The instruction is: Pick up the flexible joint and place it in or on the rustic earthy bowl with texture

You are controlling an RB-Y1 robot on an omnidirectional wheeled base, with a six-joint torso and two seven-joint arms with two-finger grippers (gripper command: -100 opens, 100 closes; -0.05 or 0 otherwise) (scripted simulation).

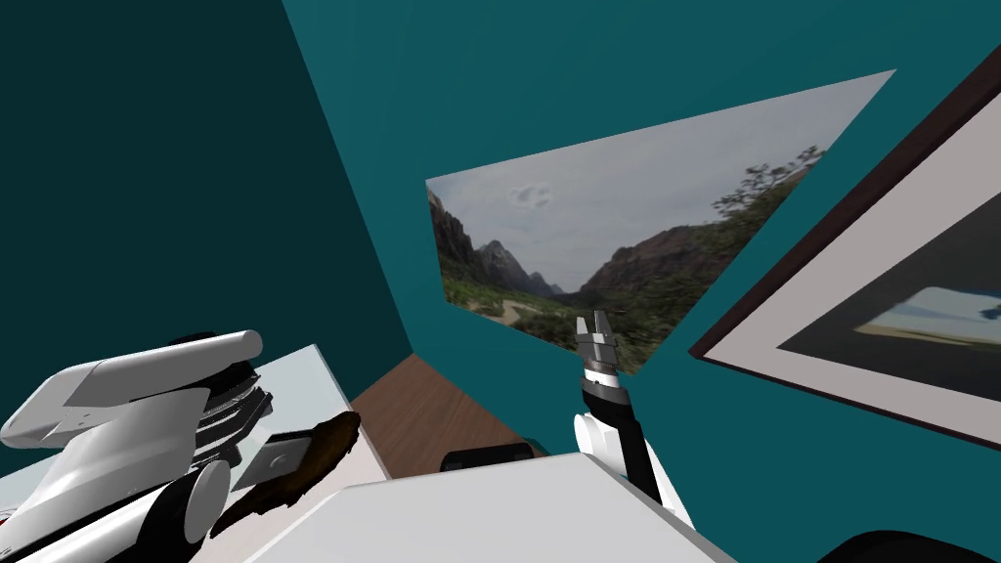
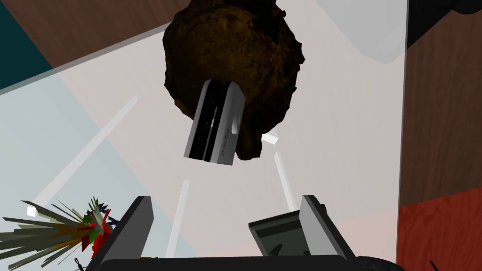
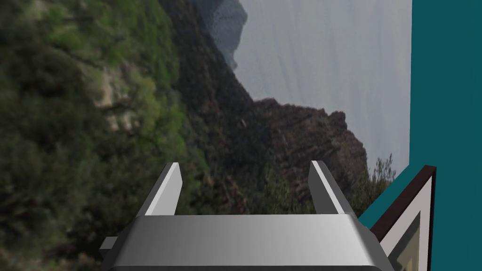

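Note:
The bowl (image 2: 235, 51) is dark brown and rough, with a ragged rim, and stands on a pale table (image 2: 353, 117). The flexible joint (image 2: 216, 122), a grey block with black ribs, lies tilted across the bowl's rim on the side nearest my left gripper (image 2: 226, 221). That gripper is open, a short way back from the joint, with nothing between its fingers. In the head view the bowl (image 1: 327, 450) and the joint (image 1: 279, 457) sit just beyond my left forearm. My right gripper (image 1: 597, 327) is raised off to the right, open (image 3: 245, 183) and holding nothing.
A spiky bunch of green, red and tan shards (image 2: 66, 230) lies on the table beside my left finger (image 2: 136, 221). Brown wooden floor (image 2: 442, 117) runs past the table's edge. Teal walls close the corner beyond the table (image 1: 313, 376).

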